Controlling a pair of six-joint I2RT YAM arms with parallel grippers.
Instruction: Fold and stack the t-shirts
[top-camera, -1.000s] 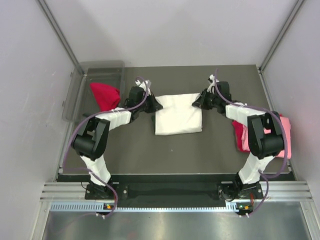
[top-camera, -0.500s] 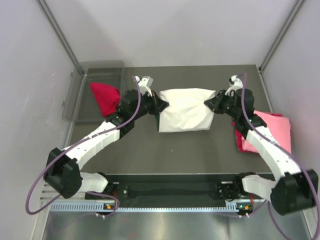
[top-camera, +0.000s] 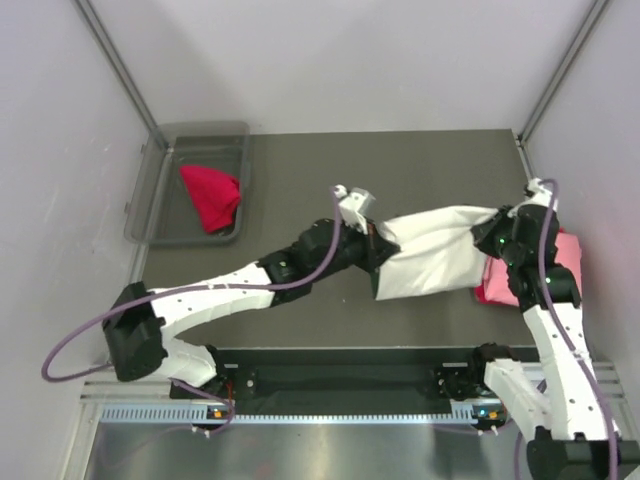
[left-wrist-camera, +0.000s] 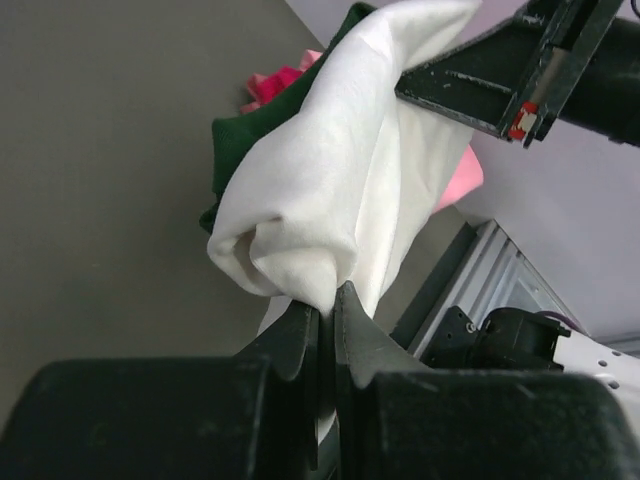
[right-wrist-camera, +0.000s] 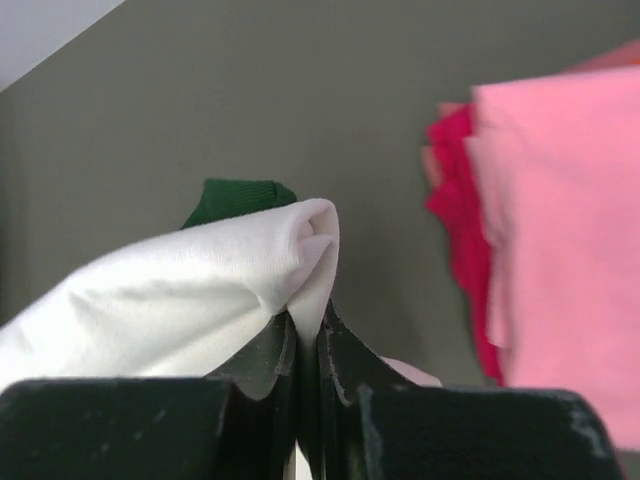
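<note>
The folded white t-shirt (top-camera: 435, 250) with dark green parts hangs stretched between both grippers, lifted above the dark table at mid right. My left gripper (top-camera: 380, 250) is shut on its left end (left-wrist-camera: 300, 190). My right gripper (top-camera: 492, 236) is shut on its right end (right-wrist-camera: 190, 290). A folded pink t-shirt (top-camera: 570, 250) lies on a folded red t-shirt (top-camera: 490, 290) at the right table edge, just under and right of the right gripper; both also show in the right wrist view, pink (right-wrist-camera: 560, 230) over red (right-wrist-camera: 460, 200). Another red t-shirt (top-camera: 211, 195) lies crumpled in the bin.
A clear grey plastic bin (top-camera: 160, 175) stands at the back left of the table (top-camera: 300, 180). Grey walls enclose the left, back and right sides. A metal rail (top-camera: 330, 385) runs along the near edge by the arm bases.
Both grippers have carried the white t-shirt from the table's middle to the right and nearer, toward the pink and red stack. The left arm has stretched far across.
</note>
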